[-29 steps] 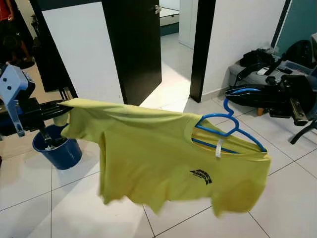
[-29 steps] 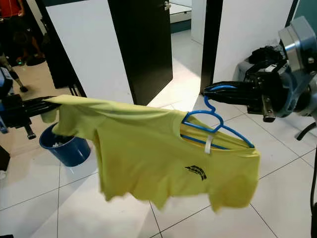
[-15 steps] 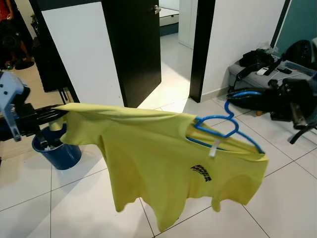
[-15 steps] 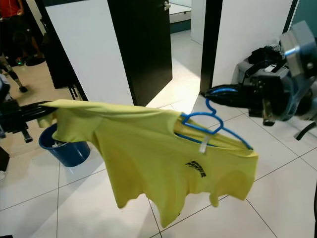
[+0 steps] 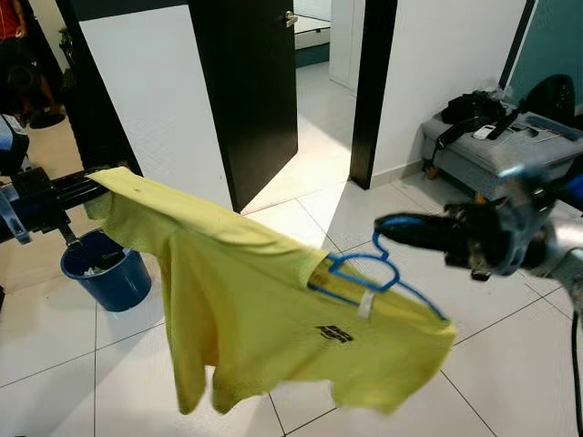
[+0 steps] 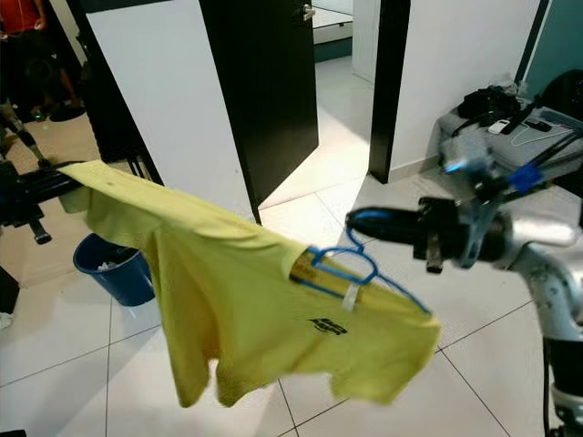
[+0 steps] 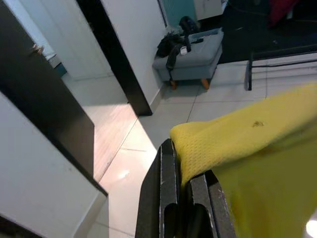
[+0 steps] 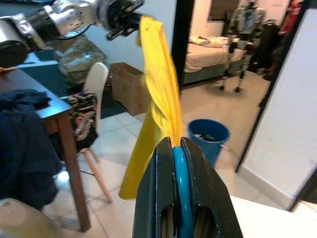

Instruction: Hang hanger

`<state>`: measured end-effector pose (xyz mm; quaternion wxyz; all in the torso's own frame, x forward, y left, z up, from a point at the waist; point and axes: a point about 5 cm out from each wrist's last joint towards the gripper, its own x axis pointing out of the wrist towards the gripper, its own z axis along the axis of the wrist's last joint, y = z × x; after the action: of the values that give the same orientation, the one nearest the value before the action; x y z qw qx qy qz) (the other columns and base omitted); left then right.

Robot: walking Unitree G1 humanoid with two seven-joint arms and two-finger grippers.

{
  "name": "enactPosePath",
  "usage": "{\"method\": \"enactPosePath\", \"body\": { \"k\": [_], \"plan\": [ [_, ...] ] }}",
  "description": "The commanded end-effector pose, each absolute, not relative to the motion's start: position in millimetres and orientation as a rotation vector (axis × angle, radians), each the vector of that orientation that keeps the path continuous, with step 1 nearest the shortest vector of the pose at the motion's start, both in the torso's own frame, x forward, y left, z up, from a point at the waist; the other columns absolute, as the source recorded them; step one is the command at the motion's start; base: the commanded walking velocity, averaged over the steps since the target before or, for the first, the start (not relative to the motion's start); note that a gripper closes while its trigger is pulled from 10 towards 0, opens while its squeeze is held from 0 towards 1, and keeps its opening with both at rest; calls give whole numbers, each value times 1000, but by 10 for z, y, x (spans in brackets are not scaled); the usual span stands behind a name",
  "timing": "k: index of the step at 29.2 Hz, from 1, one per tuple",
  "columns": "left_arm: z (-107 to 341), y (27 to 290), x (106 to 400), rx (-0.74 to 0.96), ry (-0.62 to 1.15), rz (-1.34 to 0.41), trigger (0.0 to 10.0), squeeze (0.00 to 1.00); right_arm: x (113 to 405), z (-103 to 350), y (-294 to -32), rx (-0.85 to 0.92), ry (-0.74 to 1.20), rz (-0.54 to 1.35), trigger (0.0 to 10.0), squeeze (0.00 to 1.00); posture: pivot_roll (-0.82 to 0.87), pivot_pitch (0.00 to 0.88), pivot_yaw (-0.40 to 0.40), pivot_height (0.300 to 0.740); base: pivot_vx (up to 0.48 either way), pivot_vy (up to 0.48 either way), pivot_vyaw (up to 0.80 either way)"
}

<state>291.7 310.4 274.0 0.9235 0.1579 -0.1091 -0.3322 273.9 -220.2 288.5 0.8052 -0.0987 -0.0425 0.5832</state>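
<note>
**Shirt and hanger swing toward the middle of the frame**

We carry the yellow T-shirt (image 5: pixel 273 309) stretched between our two arms, and it now hangs lower and nearer the centre of the head views than a second ago. The cloth sags in a steeper slope from upper left down to lower right. We read this as the carry phase: nothing to hang it on is in sight yet, so the hanging itself is not yet done.

The right gripper (image 5: pixel 392 225) has come in from the right edge to mid-frame, its jaws clenched on the hook of the blue hanger (image 5: pixel 364 270); the right wrist view shows the blue hook pinched between the fingers (image 8: pixel 161 198). The hanger sits inside the shirt's collar, right of centre.

The left gripper (image 5: pixel 86 185) at the left edge stays clamped on the shirt's sleeve end, above the blue bucket (image 5: pixel 100 273) on the tiled floor.

The shirt bears a small dark chest logo (image 5: pixel 334 334) and a white neck label (image 5: pixel 365 306); both are too blurred to read.
</note>
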Motion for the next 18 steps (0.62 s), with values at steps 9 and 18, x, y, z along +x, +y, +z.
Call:
{"method": "enactPosePath", "body": {
  "k": [9,18],
  "plan": [
    [2298,3227,2920,222,-121,-590,0,0,2702,3080,-2331,-238,-166,1193,0,0,-91,0,67,740,0,0,0],
    [2255,3393,2895,184,-107,-510,0,0,2692,2818,-2283,-249,-56,1187,0,0,-86,0,69,740,0,0,0]
  ]
}}
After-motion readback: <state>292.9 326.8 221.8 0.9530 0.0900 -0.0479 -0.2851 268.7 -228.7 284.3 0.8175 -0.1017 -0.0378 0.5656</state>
